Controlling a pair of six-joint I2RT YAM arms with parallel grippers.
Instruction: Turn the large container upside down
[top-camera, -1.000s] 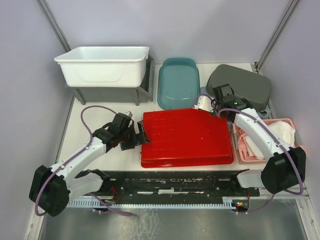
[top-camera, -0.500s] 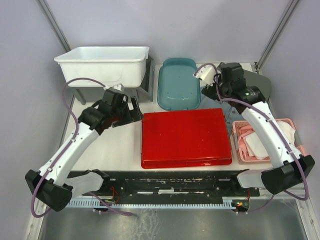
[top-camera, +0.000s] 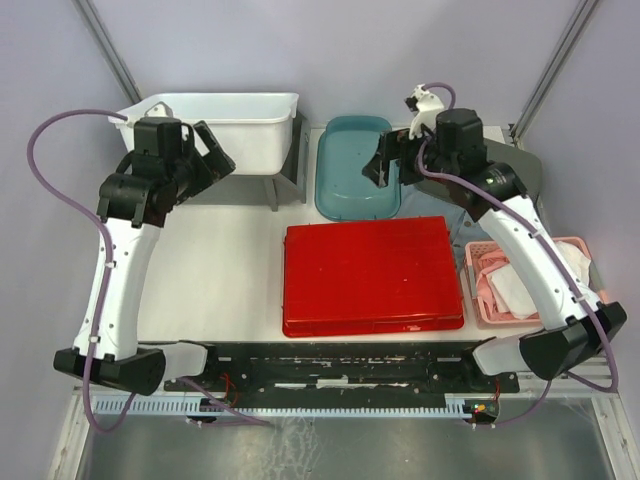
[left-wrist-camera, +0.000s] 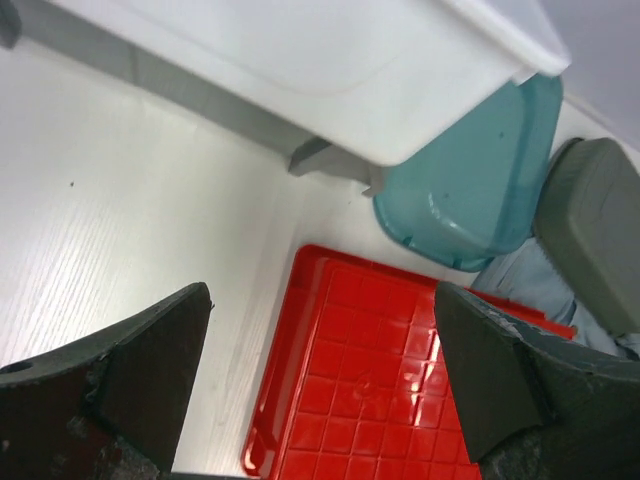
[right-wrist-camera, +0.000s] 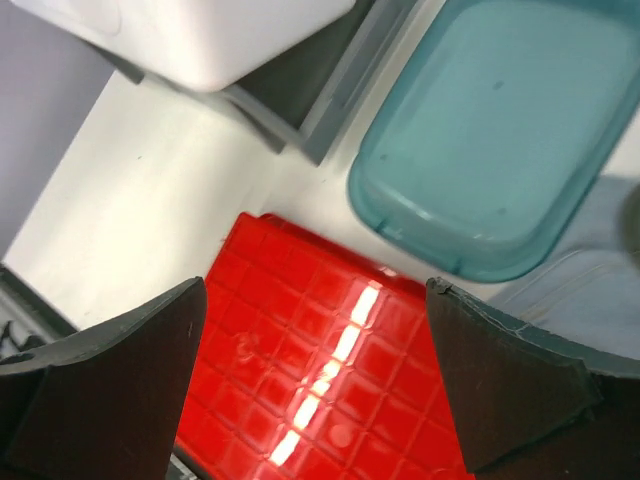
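The large red container (top-camera: 372, 275) lies flat in the middle of the table with its ribbed, gridded underside facing up; it also shows below the fingers as red container (left-wrist-camera: 380, 390) and red container (right-wrist-camera: 320, 380). My left gripper (top-camera: 212, 152) hangs high at the back left, in front of the white tub, open and empty (left-wrist-camera: 322, 290). At the back, above the teal container, my right gripper (top-camera: 382, 165) is raised, open too, with nothing between its fingers (right-wrist-camera: 316, 290). Neither gripper touches the red container.
A white tub (top-camera: 215, 125) sits on a grey stand (top-camera: 225, 187) at the back left. A teal container (top-camera: 357, 165) and a grey container (top-camera: 495, 172) lie at the back. A pink basket (top-camera: 478, 300) with white cloth stands at the right.
Both arms have lifted up and back from the red container's edges. The right gripper has opened and let go of its far corner. The container now lies flat and square.
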